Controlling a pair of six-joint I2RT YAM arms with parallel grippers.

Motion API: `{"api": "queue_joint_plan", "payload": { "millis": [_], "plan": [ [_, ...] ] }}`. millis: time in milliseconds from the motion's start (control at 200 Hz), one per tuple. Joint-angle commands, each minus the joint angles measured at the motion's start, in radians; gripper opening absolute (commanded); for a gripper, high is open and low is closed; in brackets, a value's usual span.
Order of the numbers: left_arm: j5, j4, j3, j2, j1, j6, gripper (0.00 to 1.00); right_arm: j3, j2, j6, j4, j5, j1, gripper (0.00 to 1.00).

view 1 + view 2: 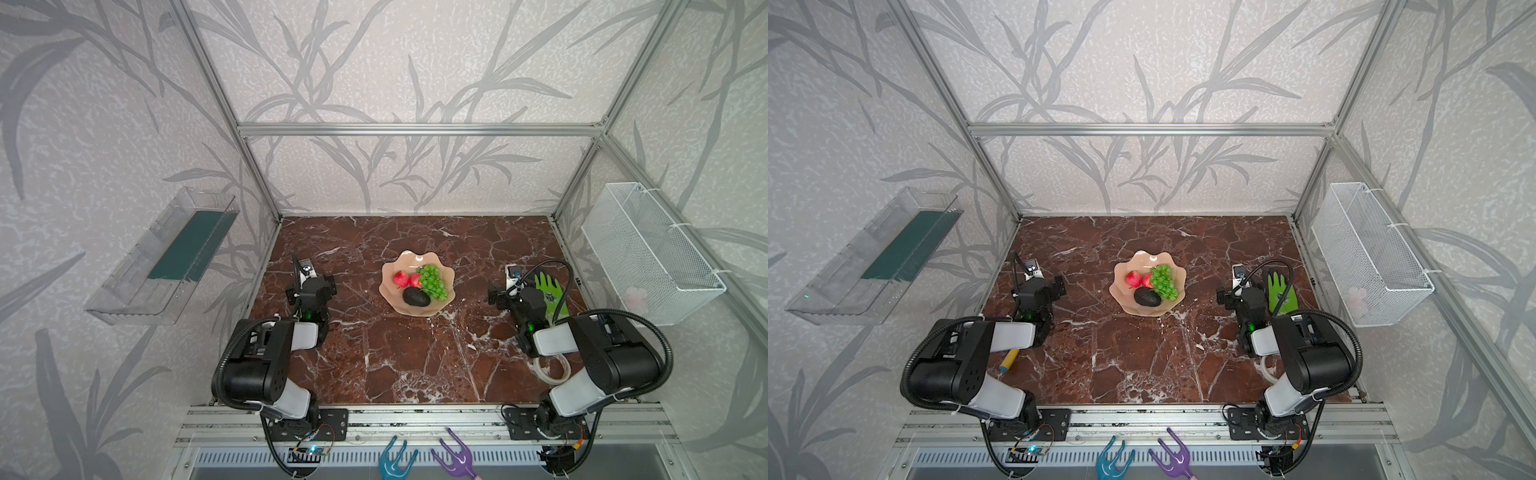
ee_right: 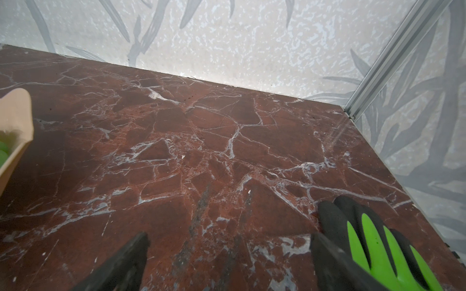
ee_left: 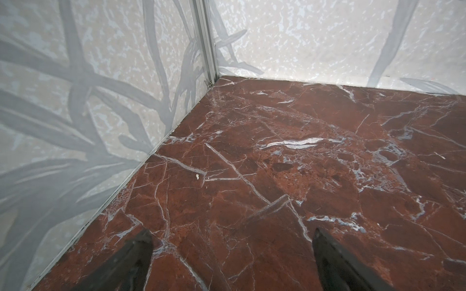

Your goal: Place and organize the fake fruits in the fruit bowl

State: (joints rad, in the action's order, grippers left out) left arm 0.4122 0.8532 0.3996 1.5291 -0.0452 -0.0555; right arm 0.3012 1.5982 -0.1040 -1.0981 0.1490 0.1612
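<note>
**All four fruits in the bowl, both hands wide open and empty**

In both top views the peach-pink fruit bowl [image 1: 409, 258] [image 1: 1139, 258] sits on the red marble desk [image 1: 395, 357], just below the centre of the frame. Two red apples [image 1: 400, 278] [image 1: 415, 281] lie side by side in the bowl's left part. The dark avocado [image 1: 416, 297] lies below them near the lower rim. The bunch of green grapes [image 1: 433, 282] runs down the right part, touching the nearer apple and the avocado.

The left hand [image 3: 232, 239] hangs at middle left of the top views, well apart from the bowl. Its wrist view shows two dark fingers [image 3: 136, 259] spread wide with only bare desk between them.

The right hand [image 2: 230, 239] hangs at middle right, also spread wide and holding nothing. One of its fingers is just beside the black tips of a green glove [image 2: 373, 241]; whether they touch cannot be told.

A white tape roll [image 1: 552, 370] lies partly under the right arm, at lower right in a top view.
</note>
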Motion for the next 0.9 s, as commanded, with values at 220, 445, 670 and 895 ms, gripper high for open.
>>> {"api": "queue_joint_plan", "payload": {
  "millis": [220, 445, 670, 895],
  "plan": [
    [-0.009, 0.021, 0.009, 0.003, 0.004, 0.005, 0.99, -0.008, 0.003, 0.0, -0.061, 0.015, -0.005, 0.99],
    [-0.012, 0.032, 0.005, 0.003, 0.004, 0.005, 0.99, 0.022, -0.002, 0.012, 0.002, 0.045, -0.005, 0.99],
    [-0.051, 0.015, 0.012, 0.01, 0.016, 0.001, 0.99, -0.033, 0.011, 0.023, -0.112, 0.085, -0.003, 0.99],
    [-0.249, 0.074, -0.018, 0.02, 0.087, -0.009, 0.99, 0.0, 0.002, 0.021, -0.044, 0.077, -0.004, 0.99]
  ]
}}
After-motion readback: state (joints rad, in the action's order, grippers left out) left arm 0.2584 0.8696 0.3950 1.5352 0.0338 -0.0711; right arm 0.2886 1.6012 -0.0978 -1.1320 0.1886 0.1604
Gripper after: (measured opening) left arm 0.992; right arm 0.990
